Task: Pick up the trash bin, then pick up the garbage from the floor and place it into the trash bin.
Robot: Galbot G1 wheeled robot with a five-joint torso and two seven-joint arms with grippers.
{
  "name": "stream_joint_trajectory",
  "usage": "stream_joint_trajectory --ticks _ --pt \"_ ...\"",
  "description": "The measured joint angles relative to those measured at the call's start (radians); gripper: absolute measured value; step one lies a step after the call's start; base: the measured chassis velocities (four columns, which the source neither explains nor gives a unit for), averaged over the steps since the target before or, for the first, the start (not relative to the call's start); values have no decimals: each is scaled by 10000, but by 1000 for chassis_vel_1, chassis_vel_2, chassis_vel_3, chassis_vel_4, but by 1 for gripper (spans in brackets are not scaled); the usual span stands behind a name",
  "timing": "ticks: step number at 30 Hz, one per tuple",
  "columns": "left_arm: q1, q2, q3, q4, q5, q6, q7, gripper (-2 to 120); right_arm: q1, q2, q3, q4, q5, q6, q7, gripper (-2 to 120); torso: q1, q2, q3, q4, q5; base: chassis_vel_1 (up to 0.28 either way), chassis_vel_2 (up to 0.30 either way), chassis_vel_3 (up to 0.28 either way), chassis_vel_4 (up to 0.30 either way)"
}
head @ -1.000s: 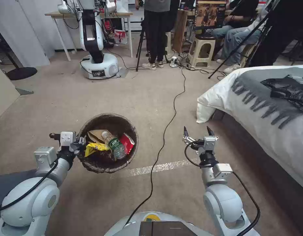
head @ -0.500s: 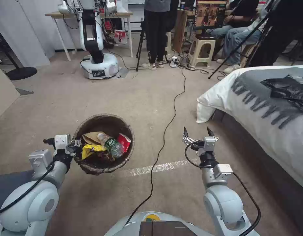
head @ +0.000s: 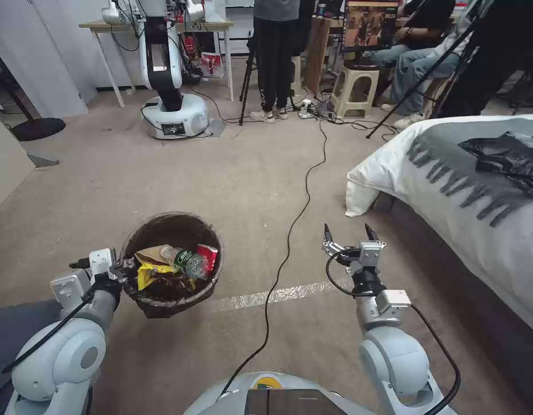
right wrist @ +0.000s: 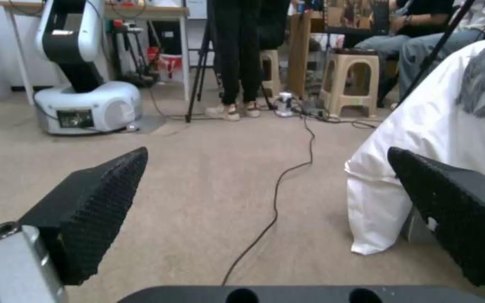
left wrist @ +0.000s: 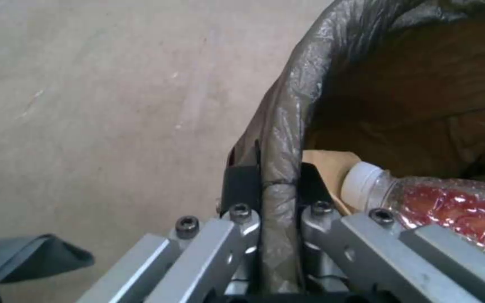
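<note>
While lowered and drawn nearer since a second ago, trash bin [head: 172, 265], partly filled, stays pinched at its rim by left claw [head: 123, 266]; right claw [head: 347, 233] spread, idle; collection likely finished.

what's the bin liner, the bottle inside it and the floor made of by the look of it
Bin liner: thin dark brown plastic film, glossy and crinkled where the left gripper pinches it over the rim.
Bottle: clear thin plastic, dented and shiny, with a white, probably plastic, cap.
Floor: beige low-pile carpet, matte, by its look; the weave is hard to tell.
</note>
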Motion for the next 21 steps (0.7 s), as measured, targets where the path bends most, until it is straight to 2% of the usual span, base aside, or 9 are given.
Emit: stream_joint_trajectory --ticks 10,16,21 --pt "-87 -1 152 583 -217 2 -325 2 78 -6 -53 -73 -1 -7 2 100 0 0 0 0 -1 0 0 0 0" --pt "-207 -1 299 934 -881 2 -702 2 169 -6 -107 -127 -11 -40 20 100 0 0 0 0 0 0 0 0 0" --pt "-253 -32 386 1180 -1129 1 -739 2 172 6 -162 -144 -22 -62 51 100 0 0 0 1 0 0 0 0 0"
